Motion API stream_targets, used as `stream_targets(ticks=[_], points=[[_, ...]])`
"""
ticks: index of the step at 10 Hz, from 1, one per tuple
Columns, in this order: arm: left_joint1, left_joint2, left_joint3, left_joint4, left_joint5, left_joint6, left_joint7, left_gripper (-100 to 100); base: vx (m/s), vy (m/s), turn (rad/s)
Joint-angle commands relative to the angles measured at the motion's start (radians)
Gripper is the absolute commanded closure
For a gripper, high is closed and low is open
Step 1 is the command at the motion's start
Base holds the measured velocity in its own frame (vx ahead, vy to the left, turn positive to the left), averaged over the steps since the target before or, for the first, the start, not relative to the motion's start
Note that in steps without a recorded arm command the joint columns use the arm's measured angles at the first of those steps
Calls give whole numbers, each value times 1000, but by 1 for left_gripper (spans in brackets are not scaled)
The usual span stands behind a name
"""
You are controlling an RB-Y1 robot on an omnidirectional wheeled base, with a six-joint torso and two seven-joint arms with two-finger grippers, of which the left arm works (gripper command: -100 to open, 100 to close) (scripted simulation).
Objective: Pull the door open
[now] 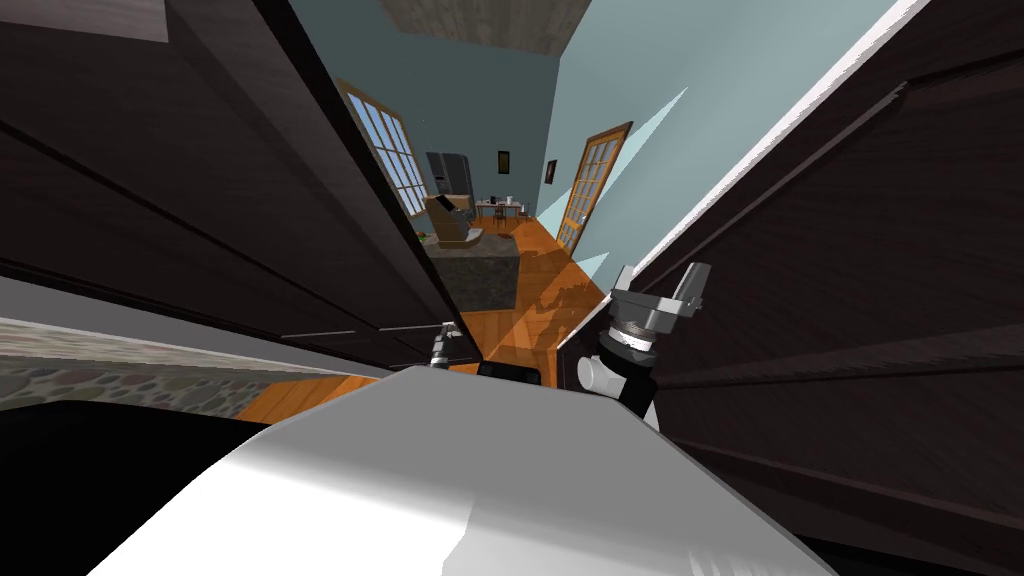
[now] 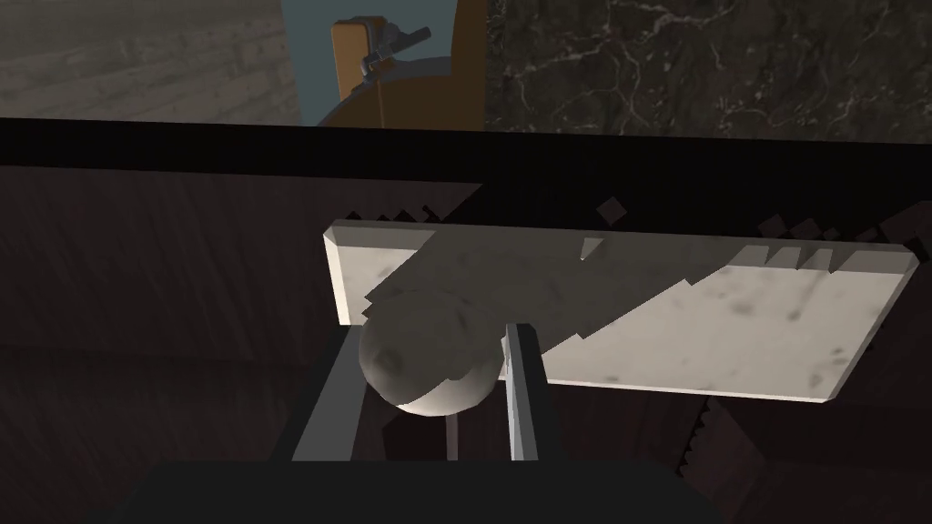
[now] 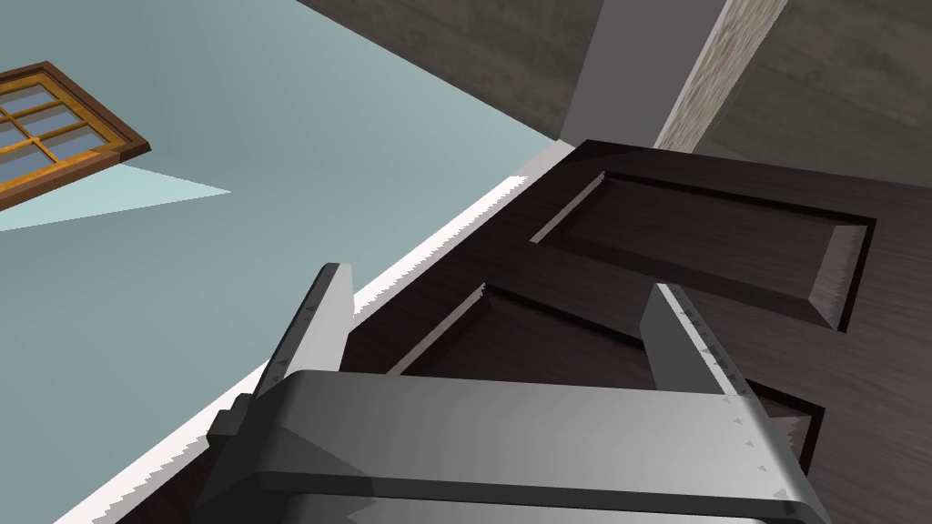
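A dark panelled door [image 1: 220, 210] stretches along my left, and its free edge ends just above my chest. Its round, pale grey knob [image 2: 428, 364] sits on a pale oblong plate [image 2: 710, 327]. My left gripper [image 2: 426, 387] is shut on the knob, one finger pressed to each side; in the head view it [image 1: 443, 345] shows small at the door's edge. My right gripper [image 1: 660, 285] is raised beside another dark panelled surface [image 1: 860, 260] on my right. Its fingers [image 3: 314, 318] stand wide apart with nothing between them, so it is open.
Between the two dark surfaces a gap shows a room with an orange wooden floor [image 1: 540, 300], a dark stone-topped counter [image 1: 480, 270], a glazed wooden door [image 1: 590, 185] and a window [image 1: 385, 150]. A white trim strip [image 1: 760, 140] edges the right-hand surface.
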Motion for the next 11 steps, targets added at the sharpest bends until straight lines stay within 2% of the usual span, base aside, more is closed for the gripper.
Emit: stream_targets(ticks=[1, 4, 5, 9, 10, 11], points=[[-4, 1, 1, -4, 1, -3, 0, 100, -11, 8, -4], [-4, 1, 1, -4, 1, -3, 0, 100, 0, 0, 0], [10, 13, -18, -30, -14, 27, 13, 100, -107, 8, 26], [45, 53, -71, -122, -56, 111, 55, 100, -203, 25, -8], [49, 58, -79, -135, -62, 122, 60, 100, -204, 17, -7], [59, 69, -92, -159, -73, 144, 71, 100, -181, 38, -33]])
